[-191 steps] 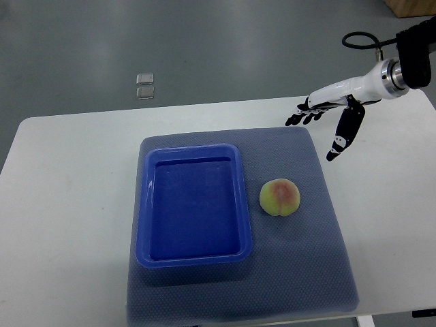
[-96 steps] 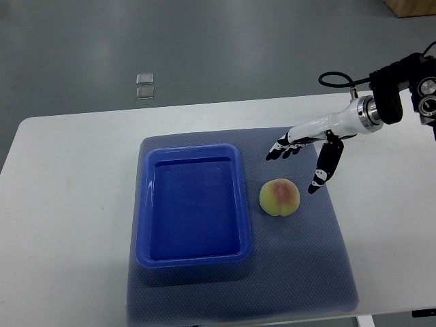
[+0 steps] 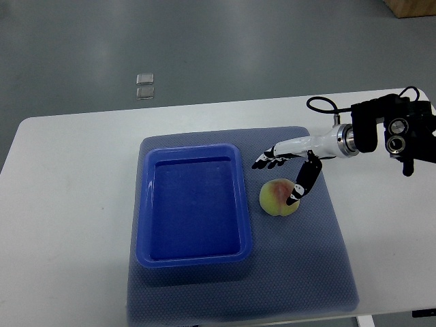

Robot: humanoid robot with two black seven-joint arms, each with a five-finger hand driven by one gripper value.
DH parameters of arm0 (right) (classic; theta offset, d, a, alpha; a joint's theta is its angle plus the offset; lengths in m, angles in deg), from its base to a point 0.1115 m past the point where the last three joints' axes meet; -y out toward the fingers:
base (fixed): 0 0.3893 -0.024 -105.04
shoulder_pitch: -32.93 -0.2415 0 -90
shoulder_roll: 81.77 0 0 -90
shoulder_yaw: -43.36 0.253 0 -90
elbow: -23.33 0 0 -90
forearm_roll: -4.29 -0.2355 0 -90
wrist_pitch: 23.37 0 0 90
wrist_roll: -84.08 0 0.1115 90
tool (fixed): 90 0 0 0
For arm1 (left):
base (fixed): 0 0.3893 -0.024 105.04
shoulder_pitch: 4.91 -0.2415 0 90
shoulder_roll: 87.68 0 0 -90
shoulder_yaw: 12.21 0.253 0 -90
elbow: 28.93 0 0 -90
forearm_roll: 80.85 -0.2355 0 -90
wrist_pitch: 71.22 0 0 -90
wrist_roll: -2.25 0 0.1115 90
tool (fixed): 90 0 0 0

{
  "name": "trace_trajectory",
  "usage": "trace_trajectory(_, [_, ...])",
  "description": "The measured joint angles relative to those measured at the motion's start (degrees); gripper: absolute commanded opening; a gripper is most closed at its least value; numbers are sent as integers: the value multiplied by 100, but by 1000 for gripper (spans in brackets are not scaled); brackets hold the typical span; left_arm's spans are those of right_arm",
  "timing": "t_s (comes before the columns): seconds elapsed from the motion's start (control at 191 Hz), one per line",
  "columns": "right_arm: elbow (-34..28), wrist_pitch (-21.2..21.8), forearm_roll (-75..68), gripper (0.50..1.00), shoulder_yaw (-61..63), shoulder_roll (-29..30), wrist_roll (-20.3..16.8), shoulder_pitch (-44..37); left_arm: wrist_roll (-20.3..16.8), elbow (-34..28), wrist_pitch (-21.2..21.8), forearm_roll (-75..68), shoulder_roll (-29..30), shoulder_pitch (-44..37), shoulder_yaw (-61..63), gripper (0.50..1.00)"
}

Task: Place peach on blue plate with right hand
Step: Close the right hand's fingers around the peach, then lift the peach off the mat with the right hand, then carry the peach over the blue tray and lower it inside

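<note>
The right hand [image 3: 285,170], fingers spread and holding nothing, hovers at the peach [image 3: 279,197], thumb against its right side. Peach and blue plate [image 3: 194,257] lie side by side on a grey mat [image 3: 300,272] mid-counter [image 3: 68,204], nothing between them.

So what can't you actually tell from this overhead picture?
- Whether the right hand touches the peach: its thumb overlaps the fruit from above, so contact is unclear.
- The left arm: outside the top view entirely.
- The two small clear items on the floor: too small to identify.
- The brown object at the top right corner: cut off by the edge.
</note>
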Motion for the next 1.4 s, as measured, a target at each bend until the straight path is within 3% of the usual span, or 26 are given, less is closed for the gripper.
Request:
trace_trajectory(0.591, [259, -650, 426, 903, 38, 298, 216, 760, 2, 12, 0, -11, 0, 0, 15, 1000])
trace_trajectory(0.596, [260, -656, 428, 863, 38, 300, 216, 762, 2, 12, 0, -11, 0, 0, 15, 1000])
trace_trajectory(0.7, [299, -722, 458, 852, 36, 345, 233, 785, 2, 9, 0, -11, 0, 0, 17, 1000])
trace_trajectory(0.706, [301, -724, 459, 814, 36, 346, 235, 787, 2, 9, 0, -11, 0, 0, 17, 1000])
trace_trajectory(0.758, [319, -741, 464, 766, 30, 358, 262, 806, 2, 6, 0, -11, 0, 0, 17, 1000])
trace_trajectory(0.805, [339, -766, 472, 766, 24, 379, 308, 831, 2, 6, 0, -11, 0, 0, 17, 1000])
trace_trajectory(0.81, [341, -769, 473, 711, 23, 381, 314, 833, 2, 6, 0, -11, 0, 0, 17, 1000])
trace_trajectory(0.841, [350, -786, 480, 674, 19, 391, 339, 844, 2, 6, 0, -11, 0, 0, 17, 1000])
trace_trajectory(0.878, [358, -819, 519, 595, 10, 402, 365, 859, 2, 6, 0, -11, 0, 0, 17, 1000])
trace_trajectory(0.925, [362, -853, 581, 594, 1, 412, 392, 882, 2, 6, 0, -11, 0, 0, 12, 1000])
trace_trajectory(0.93, [362, -857, 588, 558, 0, 413, 395, 884, 2, 6, 0, -11, 0, 0, 10, 1000])
trace_trajectory(1.092, [354, -875, 694, 549, 17, 344, 574, 811, 2, 6, 0, -6, 0, 0, 0, 1000])
trace_trajectory(1.202, [279, -761, 637, 549, 78, 124, 625, 339, 2, 6, 0, -1, 0, 0, -1, 1000])
trace_trajectory(1.401, [78, 86, 239, 552, 110, -424, 593, -947, 3, 4, 0, 0, 0, 0, -1, 1000])
